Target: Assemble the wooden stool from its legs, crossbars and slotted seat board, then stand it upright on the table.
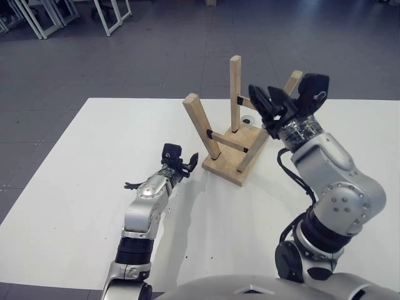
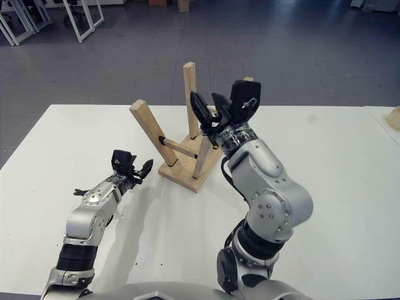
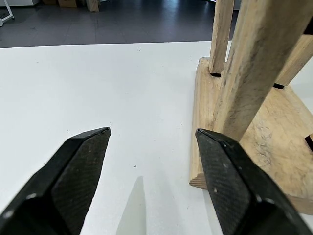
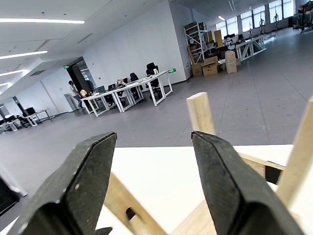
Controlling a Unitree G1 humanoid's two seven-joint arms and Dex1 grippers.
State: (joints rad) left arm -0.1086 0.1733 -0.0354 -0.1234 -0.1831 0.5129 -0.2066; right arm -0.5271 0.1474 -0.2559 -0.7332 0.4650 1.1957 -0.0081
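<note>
Resting seat-down on the table [image 1: 94,162], the stool [image 1: 229,164].

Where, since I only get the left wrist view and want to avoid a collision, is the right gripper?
Observer: The right gripper hangs high beside the upper ends of the legs of the wooden stool, on its right side.
Operator: Is it gripping anything?
Observer: No, it is open. In its wrist view, one leg shows beyond the gap, unclamped.
Operator: How many legs are fitted?
Observer: Four show, pointing up from the seat board, which lies on the white table.
</note>
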